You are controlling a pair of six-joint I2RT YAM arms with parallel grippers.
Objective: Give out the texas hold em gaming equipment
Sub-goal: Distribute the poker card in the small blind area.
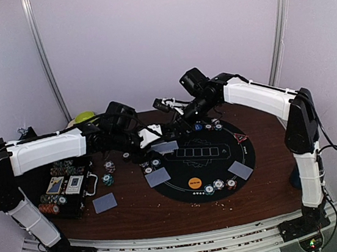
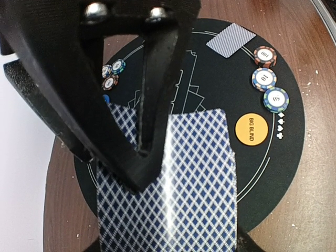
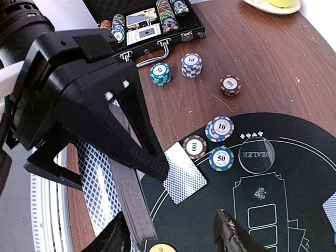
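My left gripper [image 2: 152,178] [image 1: 142,138] is shut on a deck of blue-diamond-backed playing cards [image 2: 178,189], held over the left part of the black round mat [image 1: 245,147]. My right gripper [image 3: 173,239] [image 1: 177,117] stands open right beside it. The deck's end [image 3: 131,205] sits just inside its left finger [image 3: 113,239]. Single cards lie face down on the mat [image 3: 181,176] [image 1: 241,170] and on the wood [image 1: 105,202]. An orange "BIG BLIND" disc [image 2: 251,129] and three striped chips [image 2: 263,79] lie on the mat's near side.
The open black chip case [image 1: 65,188] stands at the left with chips and card boxes in it. Chip stacks [image 3: 160,73] [image 3: 191,64] and a single chip [image 3: 230,85] sit on the wood near it. A clear dealer button [image 3: 256,155] and three chips [image 3: 219,128] lie on the mat. A plate with a green ball [image 1: 84,117] is at the back left.
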